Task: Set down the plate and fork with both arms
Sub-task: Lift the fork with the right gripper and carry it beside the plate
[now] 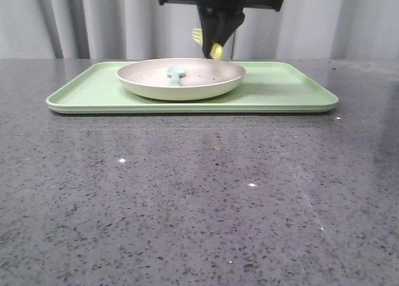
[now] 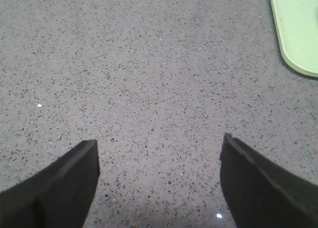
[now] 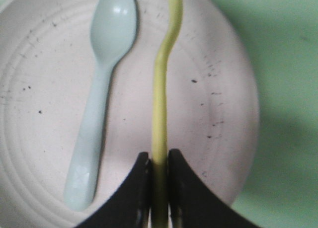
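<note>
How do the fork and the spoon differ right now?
The fork is bright yellow; the spoon is pale blue. The fork is clamped in the right pincer and held above the plate; the spoon lies loose in the plate. Both are small utensils over the same plate.

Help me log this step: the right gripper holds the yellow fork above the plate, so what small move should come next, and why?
Probably carry the fork up and away from the plate, then open. The right gripper is shut on the fork's handle and holds it above the plate, clear of the spoon. The left gripper hangs open over bare table.
</note>
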Tool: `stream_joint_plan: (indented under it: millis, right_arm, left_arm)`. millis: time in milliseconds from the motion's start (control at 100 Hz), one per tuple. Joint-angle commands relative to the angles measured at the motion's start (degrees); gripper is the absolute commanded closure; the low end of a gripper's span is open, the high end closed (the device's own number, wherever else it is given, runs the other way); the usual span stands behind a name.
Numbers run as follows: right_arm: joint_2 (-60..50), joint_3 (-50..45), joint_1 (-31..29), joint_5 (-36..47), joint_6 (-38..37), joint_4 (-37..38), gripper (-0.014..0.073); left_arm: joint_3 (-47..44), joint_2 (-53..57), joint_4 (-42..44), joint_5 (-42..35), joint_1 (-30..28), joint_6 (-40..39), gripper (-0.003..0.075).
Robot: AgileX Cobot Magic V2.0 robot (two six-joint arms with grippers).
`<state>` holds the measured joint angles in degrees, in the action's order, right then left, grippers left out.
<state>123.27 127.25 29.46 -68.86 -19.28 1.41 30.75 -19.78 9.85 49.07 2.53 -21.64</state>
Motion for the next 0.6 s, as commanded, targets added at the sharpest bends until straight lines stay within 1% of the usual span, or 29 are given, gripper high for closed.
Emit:
stream_joint_plan:
  millis: [0, 230, 310, 380, 590]
  right_arm:
    - [-5.9, 1.9, -2.3, 0.6, 0.0, 0.8, 0.058]
    - [-8.4, 1.8, -8.4, -3.4, 0.1, 0.7, 0.0582]
    - [-8.5, 1.8, -10.0, -4.1, 0.8, 0.5, 0.0622]
    - [-8.5, 1.7, -10.7, -4.4, 1.3, 0.0, 0.0662]
    - [-8.3, 1.1, -11.0, -4.4, 2.5, -0.4, 0.0659]
  left_arm:
    - [1.5, -0.5, 0.3, -3.4, -0.1, -0.6, 0.0231]
    - [1.5, -0.5, 0.3, -3.4, -0.1, -0.6, 0.0231]
    - [1.5, -0.5, 0.3, -3.4, -0.1, -0.6, 0.0231]
    - [1.5, -0.5, 0.3, -3.4, -0.1, -0.6, 0.0231]
    - [1.5, -0.5, 0.2, -3.4, -0.1, -0.6, 0.0231]
